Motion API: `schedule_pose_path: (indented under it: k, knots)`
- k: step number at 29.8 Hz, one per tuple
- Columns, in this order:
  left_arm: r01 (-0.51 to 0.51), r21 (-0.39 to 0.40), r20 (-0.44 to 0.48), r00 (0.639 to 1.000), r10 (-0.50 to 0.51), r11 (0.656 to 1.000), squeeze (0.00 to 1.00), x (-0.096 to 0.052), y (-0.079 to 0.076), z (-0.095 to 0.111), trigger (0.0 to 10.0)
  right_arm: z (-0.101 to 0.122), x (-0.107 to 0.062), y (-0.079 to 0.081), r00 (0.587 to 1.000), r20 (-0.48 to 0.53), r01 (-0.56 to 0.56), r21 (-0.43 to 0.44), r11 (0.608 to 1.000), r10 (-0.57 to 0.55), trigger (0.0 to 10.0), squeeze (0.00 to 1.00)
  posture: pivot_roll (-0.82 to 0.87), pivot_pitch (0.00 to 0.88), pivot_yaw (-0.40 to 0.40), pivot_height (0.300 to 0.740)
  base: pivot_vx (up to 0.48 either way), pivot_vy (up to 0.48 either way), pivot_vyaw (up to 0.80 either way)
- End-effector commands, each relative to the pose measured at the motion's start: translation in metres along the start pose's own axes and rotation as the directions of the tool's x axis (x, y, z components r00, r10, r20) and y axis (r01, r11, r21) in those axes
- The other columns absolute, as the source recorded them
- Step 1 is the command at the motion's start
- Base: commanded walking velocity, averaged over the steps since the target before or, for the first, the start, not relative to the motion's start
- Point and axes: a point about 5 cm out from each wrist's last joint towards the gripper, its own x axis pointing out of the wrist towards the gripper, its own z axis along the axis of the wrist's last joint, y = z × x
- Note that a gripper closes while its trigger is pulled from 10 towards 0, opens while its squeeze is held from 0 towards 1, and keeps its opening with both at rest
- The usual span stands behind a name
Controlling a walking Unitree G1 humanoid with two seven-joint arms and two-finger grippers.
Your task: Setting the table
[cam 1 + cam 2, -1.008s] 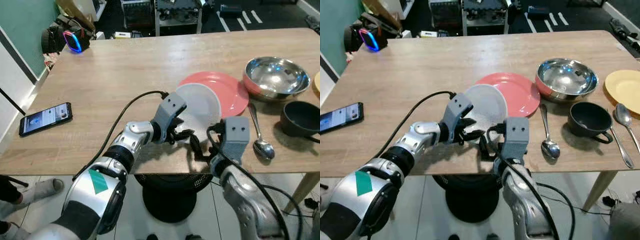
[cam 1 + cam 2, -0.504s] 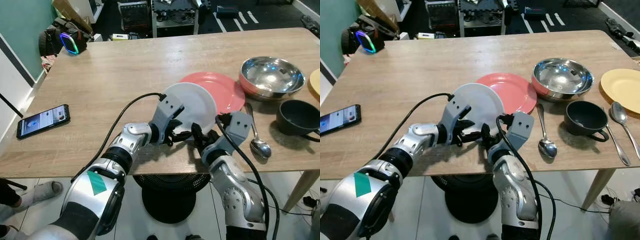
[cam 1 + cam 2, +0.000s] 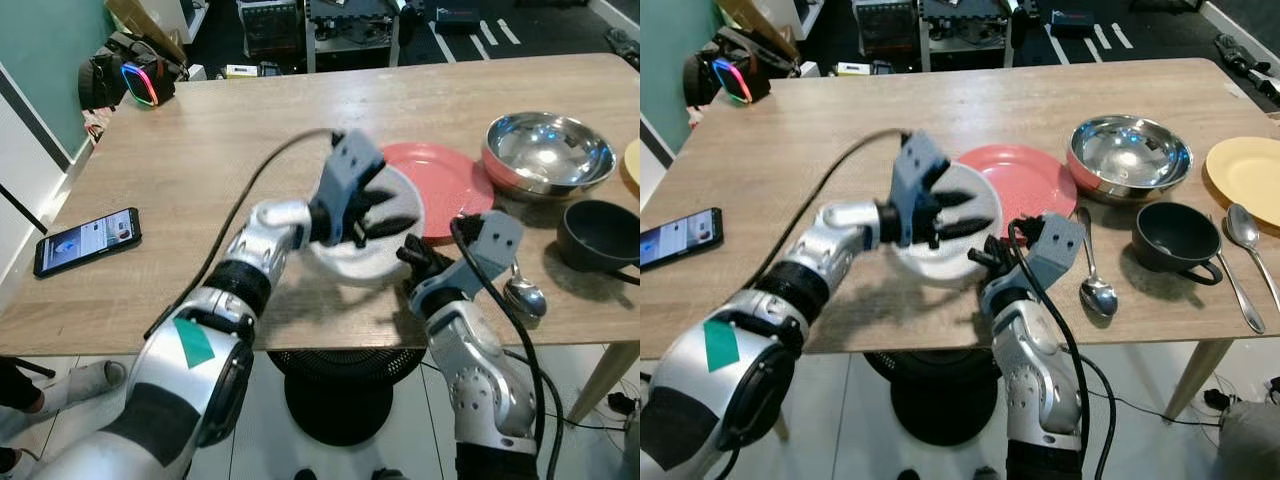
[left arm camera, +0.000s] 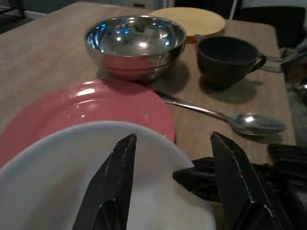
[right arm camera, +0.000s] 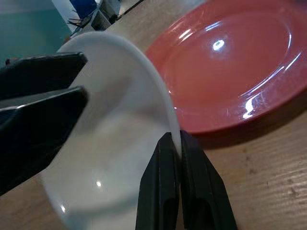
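A white bowl is raised a little over the wooden table, near its front edge. My right gripper is shut on the bowl's near-right rim; in the right wrist view the two fingers pinch the white rim. My left gripper hovers over the bowl, open. In the left wrist view its fingers stand wide apart above the white bowl. A pink plate lies just behind the white bowl.
To the right stand a steel bowl and a black cup, with a spoon between them and me. Farther right are a yellow plate and another spoon. A phone lies at the left edge.
The white bowl has tipped up and come off the pink plate toward the front edge. My left gripper rose from the bowl's rim to above the bowl. My right gripper closed on the rim.
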Motion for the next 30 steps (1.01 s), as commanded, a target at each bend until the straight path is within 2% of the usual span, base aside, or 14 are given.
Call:
schedule_pose_path:
  k: [1, 6, 10, 15, 16, 18, 19, 21, 23, 25, 26, 28, 29, 30]
  knots:
    - [0.016, -0.03, -0.028, 0.999, -0.017, 0.999, 0.0, -0.004, -0.002, -0.013, 10.0, -0.003, 0.0, -0.002, 1.0, -0.009, 0.008, 0.015, 1.0, -0.008, 0.0, 0.0, -0.23, 0.143, 0.166, 0.74, 0.0, 0.0, 0.0]
    - [0.009, -0.02, 0.074, 0.997, -0.007, 1.0, 0.0, -0.005, 0.001, 0.007, 10.0, 0.0, 0.0, -0.005, 1.0, 0.014, 0.026, -0.009, 1.0, -0.026, 0.0, 0.0, -0.23, 0.134, 0.167, 0.74, 0.0, 0.0, 0.0]
    - [0.003, -0.004, 0.235, 0.972, -0.002, 1.0, 0.0, -0.01, 0.003, 0.043, 10.0, 0.014, -0.001, -0.012, 0.995, 0.082, 0.065, -0.049, 0.997, -0.061, 0.0, 0.0, -0.21, 0.119, 0.168, 0.74, 0.0, 0.0, 0.0]
    - [-0.1, -0.037, 0.353, 0.929, 0.107, 0.994, 0.0, -0.035, 0.003, 0.07, 10.0, 0.048, -0.006, -0.02, 0.971, 0.212, 0.118, -0.031, 0.993, -0.109, 0.0, 0.0, -0.2, 0.103, 0.165, 0.74, 0.0, 0.0, 0.0]
    - [-0.134, -0.05, 0.362, 0.921, 0.143, 0.99, 0.0, -0.042, 0.003, 0.072, 10.0, 0.055, -0.008, -0.021, 0.966, 0.235, 0.116, -0.023, 0.993, -0.107, 8.6, 0.0, -0.19, 0.097, 0.162, 0.74, 0.0, 0.0, 0.0]
    - [-0.209, -0.076, 0.363, 0.905, 0.222, 0.975, 0.0, -0.055, 0.006, 0.071, 10.0, 0.063, -0.013, -0.023, 0.959, 0.265, 0.108, -0.019, 0.994, -0.1, 10.0, 0.0, -0.18, 0.089, 0.159, 0.74, 0.0, 0.0, 0.0]
    - [-0.209, -0.076, 0.363, 0.905, 0.222, 0.975, 0.0, -0.055, 0.006, 0.071, 10.0, 0.063, -0.013, -0.023, 0.959, 0.265, 0.108, -0.019, 0.994, -0.1, 10.0, 0.0, -0.18, 0.089, 0.159, 0.74, 0.0, 0.0, 0.0]
    - [-0.326, -0.14, 0.351, 0.867, 0.355, 0.935, 0.0, -0.073, 0.014, 0.067, 10.0, 0.069, -0.018, -0.026, 0.951, 0.296, 0.106, -0.021, 0.994, -0.095, 10.0, 0.0, -0.17, 0.081, 0.156, 0.74, 0.0, 0.0, 0.0]
    - [-0.447, -0.241, 0.299, 0.81, 0.504, 0.861, 0.0, -0.09, 0.02, 0.055, 10.0, 0.072, -0.023, -0.028, 0.943, 0.32, 0.1, -0.017, 0.995, -0.09, 10.0, 0.0, -0.15, 0.062, 0.155, 0.74, 0.0, 0.0, 0.0]
    - [-0.55, -0.244, 0.215, 0.772, 0.598, 0.799, 0.0, -0.105, 0.016, 0.036, 10.0, 0.072, -0.026, -0.029, 0.939, 0.335, 0.074, 0.033, 0.997, -0.081, 10.0, 0.0, -0.14, 0.045, 0.153, 0.74, 0.0, 0.0, 0.0]
    - [-0.55, -0.244, 0.215, 0.772, 0.598, 0.799, 0.0, -0.105, 0.016, 0.036, 10.0, 0.072, -0.026, -0.029, 0.939, 0.335, 0.074, 0.033, 0.997, -0.081, 10.0, 0.0, -0.14, 0.045, 0.153, 0.74, 0.0, 0.0, 0.0]
    - [-0.644, -0.248, 0.094, 0.728, 0.679, 0.724, 0.0, -0.119, 0.005, 0.006, 10.0, 0.058, -0.03, -0.033, 0.95, 0.294, 0.023, 0.258, 0.966, -0.102, 10.0, 0.0, -0.13, 0.021, 0.148, 0.74, 0.0, 0.0, 0.0]
    - [-0.644, -0.248, 0.094, 0.728, 0.679, 0.724, 0.0, -0.119, 0.005, 0.006, 10.0, 0.058, -0.03, -0.033, 0.95, 0.294, 0.023, 0.258, 0.966, -0.102, 10.0, 0.0, -0.13, 0.021, 0.148, 0.74, 0.0, 0.0, 0.0]
    - [-0.68, -0.26, 0.034, 0.703, 0.711, 0.685, 0.0, -0.124, -0.001, -0.007, 10.0, 0.045, -0.031, -0.037, 0.959, 0.257, 0.026, 0.35, 0.936, -0.123, 10.0, 0.0, -0.13, 0.014, 0.144, 0.74, 0.0, 0.0, 0.0]
